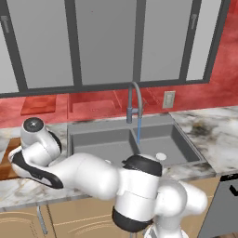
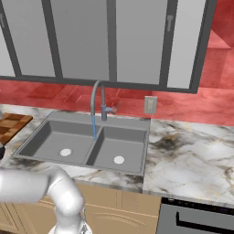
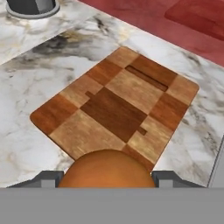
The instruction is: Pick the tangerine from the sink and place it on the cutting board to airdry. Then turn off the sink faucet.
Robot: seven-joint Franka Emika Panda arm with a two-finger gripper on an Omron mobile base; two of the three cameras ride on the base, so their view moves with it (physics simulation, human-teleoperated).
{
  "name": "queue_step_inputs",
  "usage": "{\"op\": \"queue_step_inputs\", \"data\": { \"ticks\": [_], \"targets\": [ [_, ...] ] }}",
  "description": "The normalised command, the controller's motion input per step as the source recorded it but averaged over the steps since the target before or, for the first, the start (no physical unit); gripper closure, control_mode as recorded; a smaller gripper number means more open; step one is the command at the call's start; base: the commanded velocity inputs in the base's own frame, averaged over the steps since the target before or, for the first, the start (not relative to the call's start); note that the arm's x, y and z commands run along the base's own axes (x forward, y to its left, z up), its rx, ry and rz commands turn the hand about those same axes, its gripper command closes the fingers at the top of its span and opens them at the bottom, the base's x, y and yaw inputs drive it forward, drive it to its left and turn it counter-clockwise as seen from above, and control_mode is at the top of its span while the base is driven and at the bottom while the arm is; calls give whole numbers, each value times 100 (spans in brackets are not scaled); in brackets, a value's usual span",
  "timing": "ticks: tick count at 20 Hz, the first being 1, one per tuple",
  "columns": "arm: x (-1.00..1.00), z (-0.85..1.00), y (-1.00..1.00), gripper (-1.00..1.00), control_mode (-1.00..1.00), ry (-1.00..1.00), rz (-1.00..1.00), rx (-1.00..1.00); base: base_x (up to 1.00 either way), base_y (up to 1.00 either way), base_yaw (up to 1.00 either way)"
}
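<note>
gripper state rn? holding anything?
Gripper: shut on the tangerine, held above the near end of the cutting board.

I hold the orange tangerine (image 3: 106, 169) above the checkered cutting board (image 3: 116, 105); sink faucet (image 2: 98, 101) runs into the grey sink (image 2: 55, 137)
</note>
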Motion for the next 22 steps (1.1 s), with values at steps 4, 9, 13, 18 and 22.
{"op": "queue_step_inputs", "data": {
  "ticks": [4,9,13,18,22],
  "targets": [
    [20,-20,2,100,-100,4,0,0,0,0,0],
    [20,-22,2,100,-100,4,0,0,0,0,0],
    [16,-20,1,100,-100,3,0,0,0,0,0],
    [10,-18,1,100,-100,1,0,0,0,0,0],
    [11,-19,4,100,-100,2,0,0,0,0,0]
  ]
}}
